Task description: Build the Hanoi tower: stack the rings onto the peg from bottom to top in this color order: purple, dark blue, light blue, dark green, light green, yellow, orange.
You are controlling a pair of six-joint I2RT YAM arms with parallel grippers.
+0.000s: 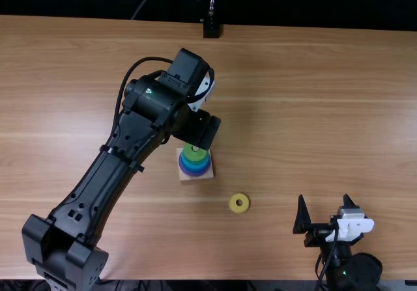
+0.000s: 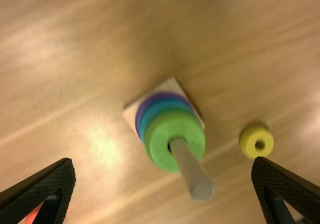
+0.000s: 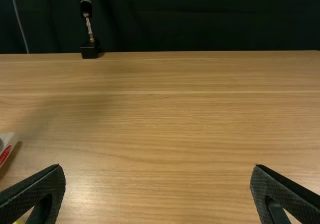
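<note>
Left wrist view looks down the peg (image 2: 191,171), where a green ring (image 2: 159,130) lies over blue (image 2: 154,110) and purple (image 2: 146,105), wider ones lowest, so yellow probably comes next. Off the near right corner of the square base (image 2: 131,115), the yellow ring (image 2: 248,143) lies flat on the worktop (image 1: 313,109), hole upward, ready to be lifted level and threaded straight down. Left gripper (image 2: 164,165) has its fingers spread above the stack, gripping nothing, while the right gripper (image 1: 324,198), also parted and unladen, sits near the worktop's near edge, leaving the peg accessible.
</note>
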